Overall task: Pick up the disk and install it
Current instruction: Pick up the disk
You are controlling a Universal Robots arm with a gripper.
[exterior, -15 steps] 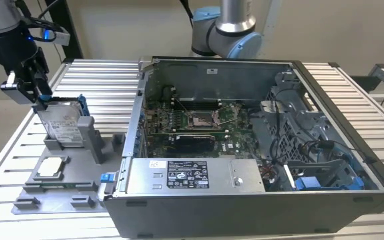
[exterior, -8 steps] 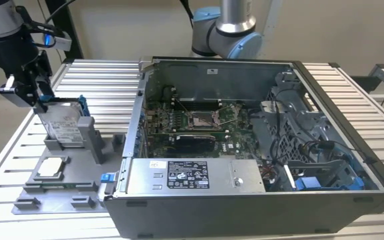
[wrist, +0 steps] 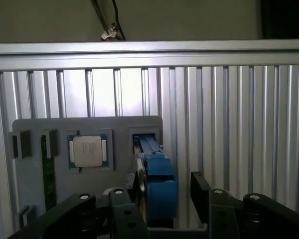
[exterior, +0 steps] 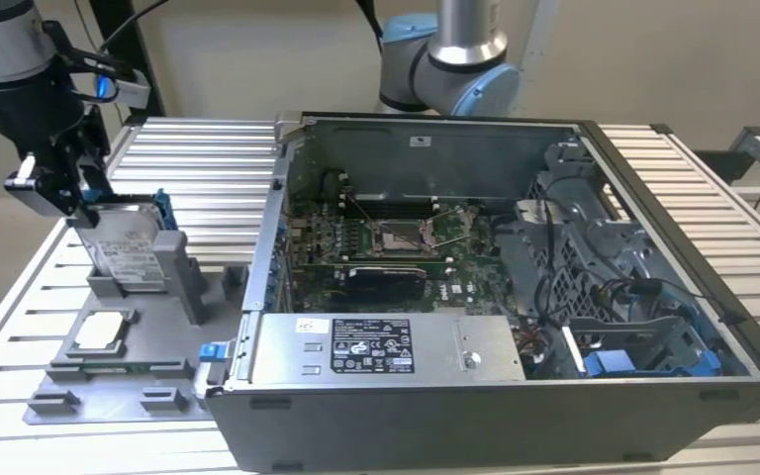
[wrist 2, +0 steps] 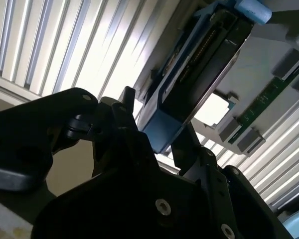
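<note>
Blue-framed disk [exterior: 127, 247] stands upright in its grey holder [exterior: 190, 279], with the gripper [wrist: 164, 185] astride it, jaws apart. Closing off-centre could tilt it and jam it in the slot.

In the exterior view my base column [exterior: 466, 30] stands upright at twelve o'clock, with a blue-capped joint [exterior: 446, 89] bulging from it toward nine o'clock. My wrist [exterior: 4, 45] comes in at eleven o'clock, grey and thick, and turns my jaws straight downward at about ten o'clock. The jaws stand spread. In the first wrist view my two black fingers [wrist: 209, 199] reach forward side by side, well apart, with light showing along one inner face. In the second wrist view the fingers [wrist 2: 132, 112] show dark and parted.
</note>
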